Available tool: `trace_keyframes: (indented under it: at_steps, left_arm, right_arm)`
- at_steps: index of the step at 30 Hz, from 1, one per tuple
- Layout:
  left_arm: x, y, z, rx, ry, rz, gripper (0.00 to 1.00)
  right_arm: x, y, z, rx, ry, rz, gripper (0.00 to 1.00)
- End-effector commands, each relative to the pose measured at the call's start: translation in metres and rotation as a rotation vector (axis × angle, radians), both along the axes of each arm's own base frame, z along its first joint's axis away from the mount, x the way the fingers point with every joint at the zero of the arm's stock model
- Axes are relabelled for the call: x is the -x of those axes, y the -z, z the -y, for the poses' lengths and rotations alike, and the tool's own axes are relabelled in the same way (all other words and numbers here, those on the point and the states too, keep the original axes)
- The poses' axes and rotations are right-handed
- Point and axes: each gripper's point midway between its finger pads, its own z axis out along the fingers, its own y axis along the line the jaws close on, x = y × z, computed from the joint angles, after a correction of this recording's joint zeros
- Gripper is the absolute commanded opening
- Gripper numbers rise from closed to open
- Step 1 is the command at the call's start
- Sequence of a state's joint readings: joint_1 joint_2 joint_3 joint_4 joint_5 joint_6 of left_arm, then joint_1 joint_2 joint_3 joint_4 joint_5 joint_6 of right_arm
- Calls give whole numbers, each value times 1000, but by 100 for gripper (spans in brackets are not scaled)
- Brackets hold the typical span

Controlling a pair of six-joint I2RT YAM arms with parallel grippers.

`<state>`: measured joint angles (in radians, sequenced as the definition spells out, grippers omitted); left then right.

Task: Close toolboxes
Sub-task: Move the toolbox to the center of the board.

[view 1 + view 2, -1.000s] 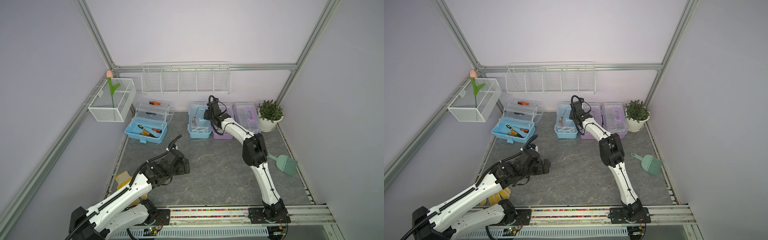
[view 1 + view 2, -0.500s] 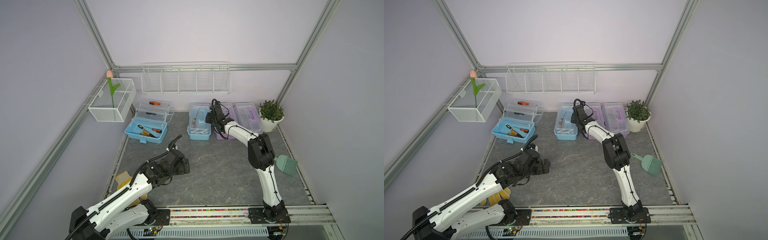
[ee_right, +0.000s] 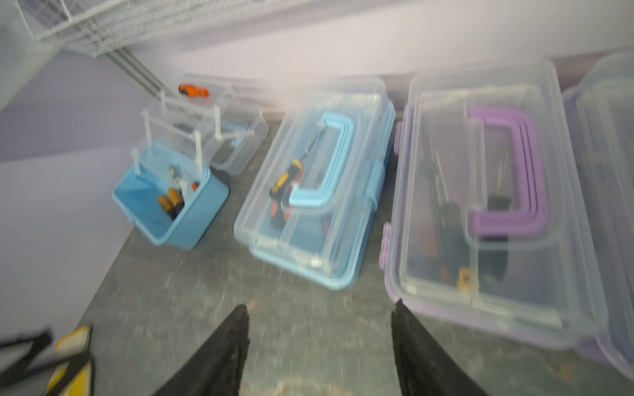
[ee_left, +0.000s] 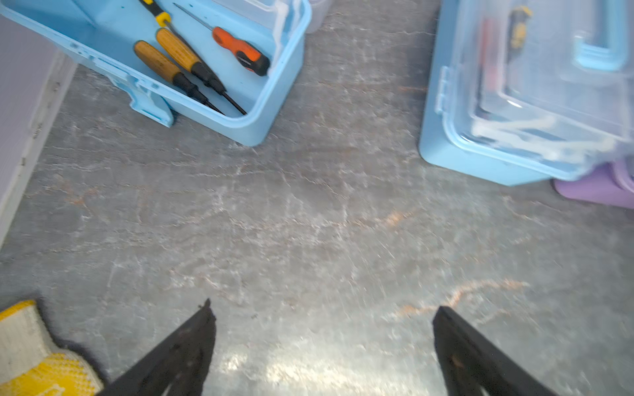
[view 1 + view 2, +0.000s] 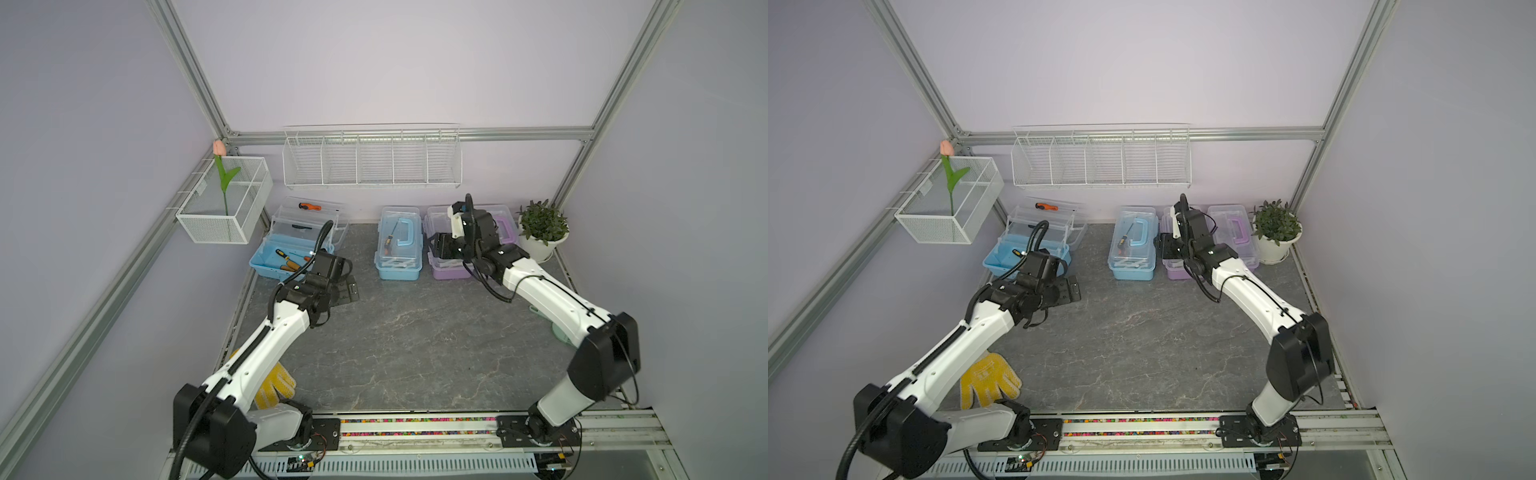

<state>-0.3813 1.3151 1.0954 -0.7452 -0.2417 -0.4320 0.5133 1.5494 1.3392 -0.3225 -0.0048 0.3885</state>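
Four toolboxes line the back wall. The left light blue toolbox (image 5: 286,259) stands open, with its clear lid and tray (image 5: 307,216) raised and screwdrivers inside (image 4: 192,65). The other light blue toolbox (image 5: 399,245) has its lid down. So do the purple toolbox (image 3: 487,205) and the far purple one (image 5: 505,226). My right gripper (image 5: 442,247) hovers open and empty over the front of the nearer purple box (image 5: 451,270). In the right wrist view it (image 3: 320,304) holds nothing. My left gripper (image 5: 345,289) is open wide above the floor, just in front of the open box, and is also empty (image 4: 323,305).
A yellow glove (image 5: 988,380) lies near the left arm's base. A potted plant (image 5: 542,226) stands at the back right corner. A long wire basket (image 5: 372,160) hangs on the back wall. A smaller one holding a tulip (image 5: 226,199) hangs on the left wall. A green dustpan (image 5: 559,332) lies partly under my right arm.
My right gripper has come away from the middle light blue toolbox, moved right over the purple one, and opened. That blue box's lid now lies flat. My left arm has moved forward, toward the open toolbox.
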Motion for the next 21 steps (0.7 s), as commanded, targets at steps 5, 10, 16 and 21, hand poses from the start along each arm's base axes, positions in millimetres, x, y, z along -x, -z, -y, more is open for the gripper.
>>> trace_keyframes:
  at_steps: [5,10,16,21]
  left_arm:
    - [-80,27,-51,-186,-77,-42,100]
    - [-120,67,-53,-206,-65,-134,98]
    - [-133,111,-48,-218,-48,-299,86]
    - [-113,119,-40,-160,-42,-316,77]
  right_arm:
    - [102,82,28,67,-92,-280,68]
    - [141,84,40,69,-108,-307,68]
    - [176,91,63,59,-75,-321,68]
    - [189,96,71,61,-76,-338,68]
